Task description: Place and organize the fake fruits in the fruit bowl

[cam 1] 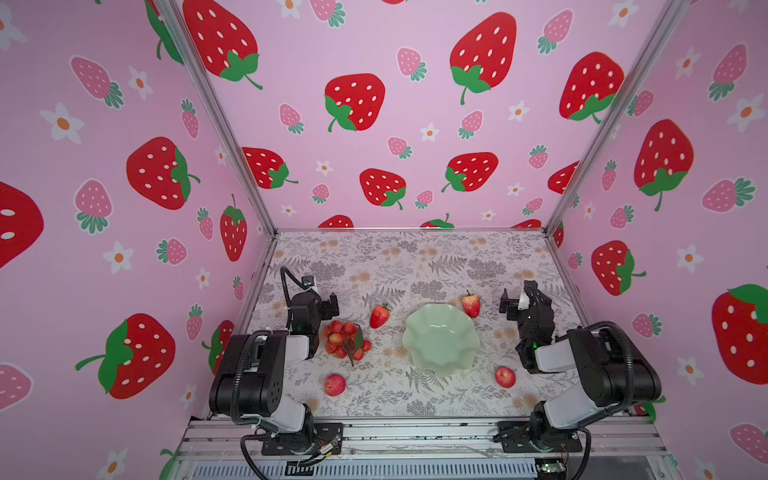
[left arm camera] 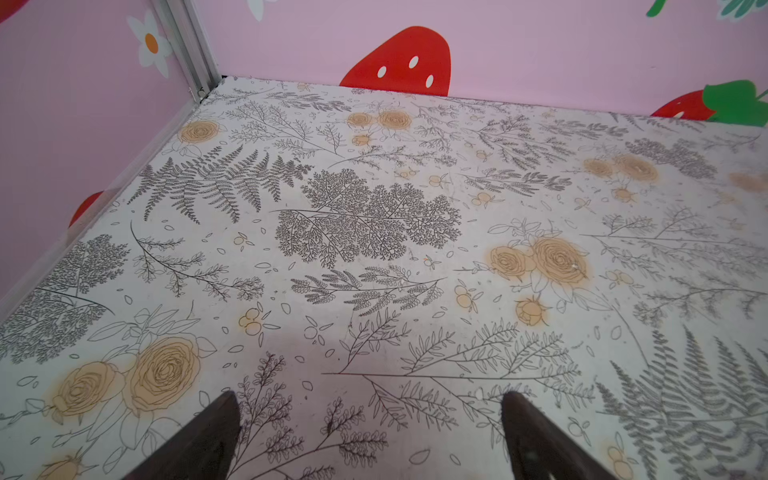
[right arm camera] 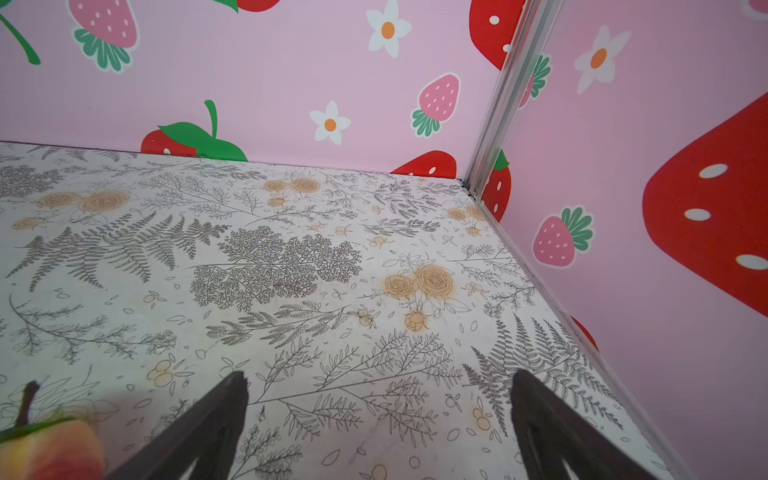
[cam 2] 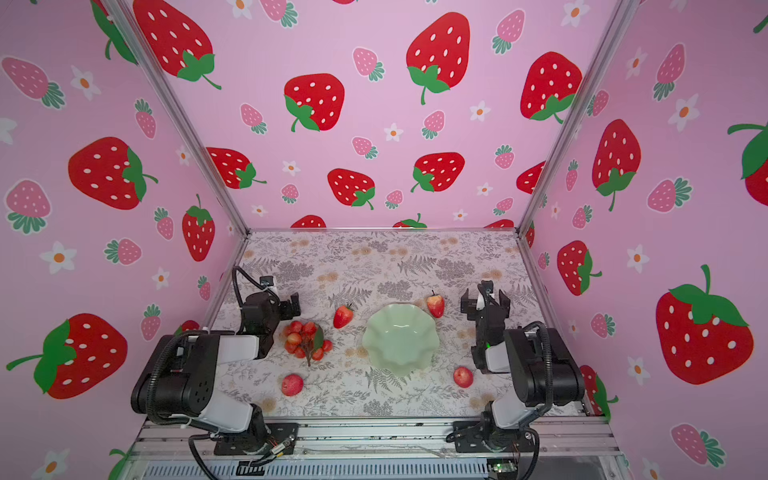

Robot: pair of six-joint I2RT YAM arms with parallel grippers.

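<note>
The pale green fruit bowl [cam 1: 440, 338] [cam 2: 401, 338] with a wavy rim stands empty mid-table in both top views. A bunch of red cherries [cam 1: 345, 338] lies left of it, just beside my left arm. One strawberry [cam 1: 379, 316] lies between the cherries and the bowl. Another strawberry [cam 1: 471, 304] [right arm camera: 45, 449] sits at the bowl's far right rim. One apple [cam 1: 335, 384] lies front left and another apple [cam 1: 505, 377] front right. My left gripper [cam 1: 328, 305] [left arm camera: 370, 399] is open over bare table beyond the cherries. Right of the bowl, my right gripper [cam 1: 515, 301] [right arm camera: 379, 376] is open and holds nothing.
Pink walls printed with strawberries close the table [cam 1: 415, 257] on the left, right and back, with metal posts at the far corners. The arm bases stand on a metal rail [cam 1: 415, 432] along the front edge.
</note>
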